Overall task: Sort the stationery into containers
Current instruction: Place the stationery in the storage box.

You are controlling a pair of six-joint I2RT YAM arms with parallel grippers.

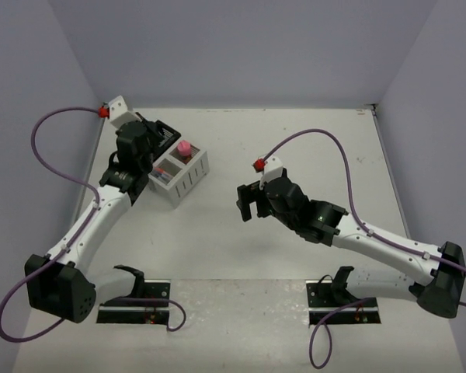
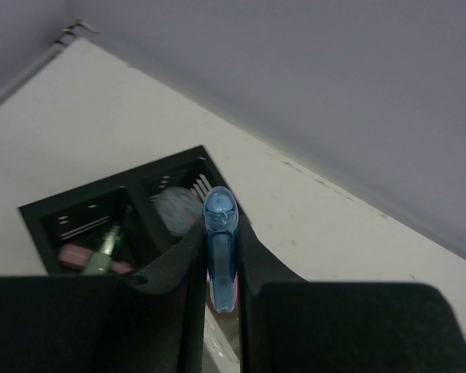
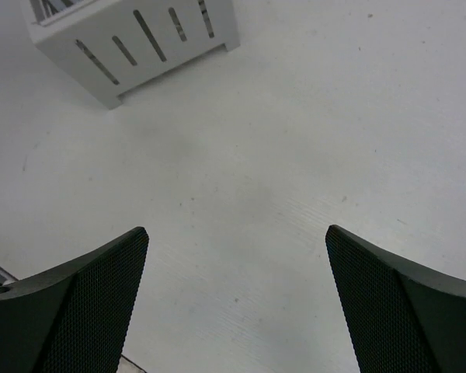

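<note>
My left gripper (image 2: 220, 233) is shut on a short blue stick (image 2: 219, 249) and holds it above the black organiser box (image 2: 78, 198). In that box lie a green stick (image 2: 105, 250), a pink stick (image 2: 74, 255) and a small clear-purple piece (image 2: 175, 208). In the top view the left gripper (image 1: 142, 148) covers most of the black box (image 1: 168, 132). The white organiser box (image 1: 188, 177) stands beside it with a pink-capped bottle (image 1: 185, 148) in its far compartment. My right gripper (image 3: 237, 233) is open and empty above bare table, right of the white box (image 3: 140, 43).
The table is walled at the back and on both sides. The arm bases (image 1: 136, 299) sit at the near edge. Purple cables (image 1: 326, 136) loop from both wrists.
</note>
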